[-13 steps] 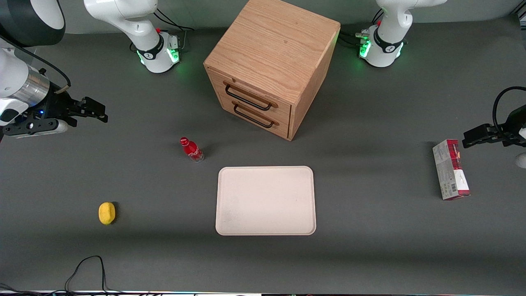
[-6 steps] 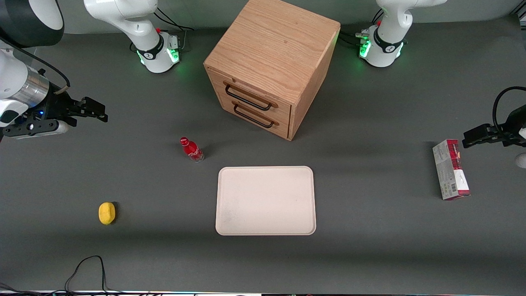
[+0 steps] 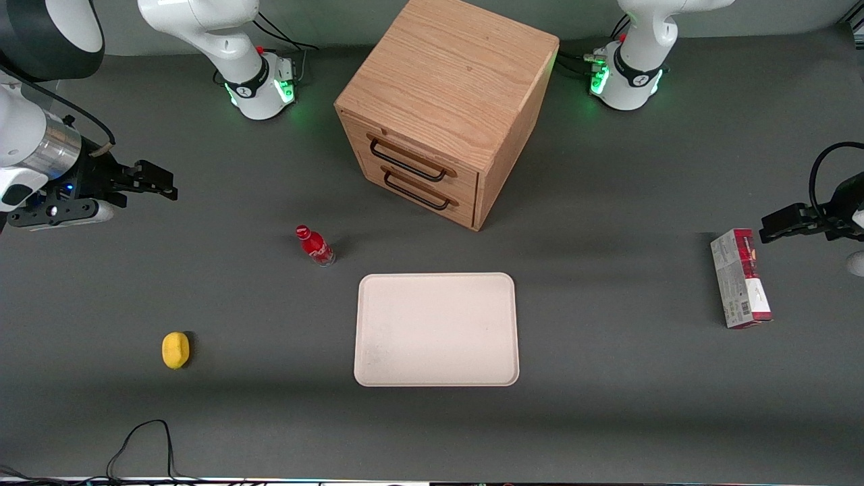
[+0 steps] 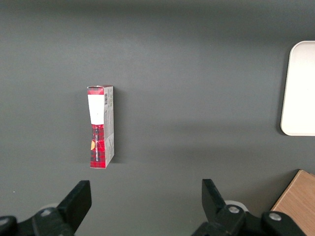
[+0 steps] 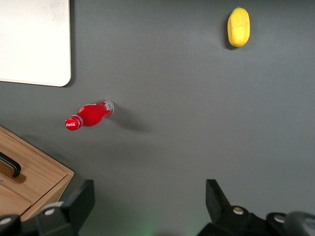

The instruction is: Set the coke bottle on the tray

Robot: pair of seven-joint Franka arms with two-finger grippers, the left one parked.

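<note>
Front view: dark grey table point(image 3: 607, 418), gripper point(image 3: 156, 182) jaws spread, above it

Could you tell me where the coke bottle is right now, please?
The coke bottle stands on the table beside the tray's far corner on the working arm's side, apart from it; the open gripper is off toward the working arm's end.

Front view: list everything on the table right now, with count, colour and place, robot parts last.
coke bottle: one, red, upright on the table, beside the tray's far corner on the working arm's side, not touching it.
tray: one, cream-white, mid-table, in front of the drawer cabinet.
drawer cabinet: one, wooden, two black handles, farther from the camera than the tray.
lemon: one, yellow, toward the working arm's end.
carton: one, red and grey, toward the parked arm's end.
cable: one, black, table's near edge.
gripper: one, black, fingers open, above the table toward the working arm's end, well clear of the bottle.
</note>
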